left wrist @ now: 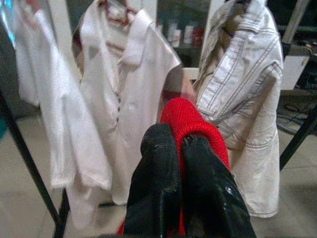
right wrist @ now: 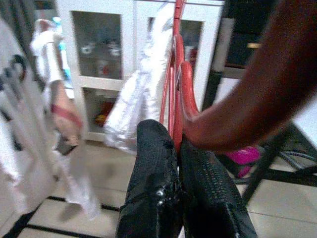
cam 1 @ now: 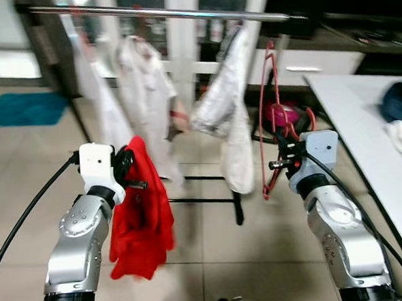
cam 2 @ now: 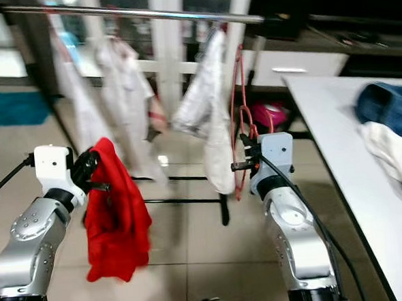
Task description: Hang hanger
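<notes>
Transport is the step in hand. The right tool point(cam 1: 283, 160) is clamped on the red hanger point(cam 1: 266, 119), holding it sideways just below the garment rail point(cam 1: 158, 12), its top near the bar but not yet hooked, as far as I can tell. The left tool point(cam 1: 128, 165) is pinched on a red garment point(cam 1: 141, 215) hanging limp beside the white clothes point(cam 1: 146, 92). Next, I judge, the hanger must rise and its hook drop over the rail in the gap right of the pale jacket point(cam 1: 226, 115).
</notes>
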`<state>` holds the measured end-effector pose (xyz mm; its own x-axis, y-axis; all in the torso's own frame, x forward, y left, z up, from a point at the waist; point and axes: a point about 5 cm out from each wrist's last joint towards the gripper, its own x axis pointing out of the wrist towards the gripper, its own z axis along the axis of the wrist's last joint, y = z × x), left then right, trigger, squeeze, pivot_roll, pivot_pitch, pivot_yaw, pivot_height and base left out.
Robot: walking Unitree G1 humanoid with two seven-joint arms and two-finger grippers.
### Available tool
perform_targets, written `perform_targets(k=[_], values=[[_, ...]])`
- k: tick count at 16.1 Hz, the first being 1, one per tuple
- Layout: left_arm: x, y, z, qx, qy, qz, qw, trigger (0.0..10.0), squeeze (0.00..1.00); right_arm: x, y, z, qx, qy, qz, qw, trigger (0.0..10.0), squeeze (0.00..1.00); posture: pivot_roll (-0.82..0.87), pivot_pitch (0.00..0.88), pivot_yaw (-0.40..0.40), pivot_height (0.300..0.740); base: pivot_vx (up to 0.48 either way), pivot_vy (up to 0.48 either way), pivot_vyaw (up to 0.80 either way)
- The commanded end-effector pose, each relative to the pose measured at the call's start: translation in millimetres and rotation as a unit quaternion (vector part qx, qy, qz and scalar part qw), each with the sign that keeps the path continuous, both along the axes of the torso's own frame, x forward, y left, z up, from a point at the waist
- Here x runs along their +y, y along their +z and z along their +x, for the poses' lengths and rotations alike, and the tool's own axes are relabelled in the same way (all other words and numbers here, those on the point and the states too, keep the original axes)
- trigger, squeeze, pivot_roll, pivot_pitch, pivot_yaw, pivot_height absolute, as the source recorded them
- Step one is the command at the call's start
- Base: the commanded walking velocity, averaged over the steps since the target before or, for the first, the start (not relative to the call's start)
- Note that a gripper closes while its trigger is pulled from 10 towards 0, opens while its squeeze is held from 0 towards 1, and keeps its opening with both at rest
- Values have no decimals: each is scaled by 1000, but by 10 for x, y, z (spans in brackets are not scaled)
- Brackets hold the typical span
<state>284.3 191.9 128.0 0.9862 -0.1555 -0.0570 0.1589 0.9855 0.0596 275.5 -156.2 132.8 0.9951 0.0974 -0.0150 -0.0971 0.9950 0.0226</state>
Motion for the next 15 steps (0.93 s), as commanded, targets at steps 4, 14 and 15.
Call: perform_targets(k=[4, 14, 15], values=[[-161, 174, 15, 8, -60, 10, 998, 10000, 0, -89, 174, 8, -38, -22, 65, 997, 10000, 0, -55, 0, -43, 740, 0, 0, -800], [-283, 175, 9, 26, -96, -24, 995, 10000, 0, -22, -14, -34, 21, -26, 49, 998, 10000, 0, -53, 0, -42, 740, 0, 0, -800], [-298, 181, 9, 25, -103, -26, 994, 10000, 0, -23, -13, -39, 21, -29, 50, 998, 10000, 0, -55, 0, -38, 740, 0, 0, -800]])
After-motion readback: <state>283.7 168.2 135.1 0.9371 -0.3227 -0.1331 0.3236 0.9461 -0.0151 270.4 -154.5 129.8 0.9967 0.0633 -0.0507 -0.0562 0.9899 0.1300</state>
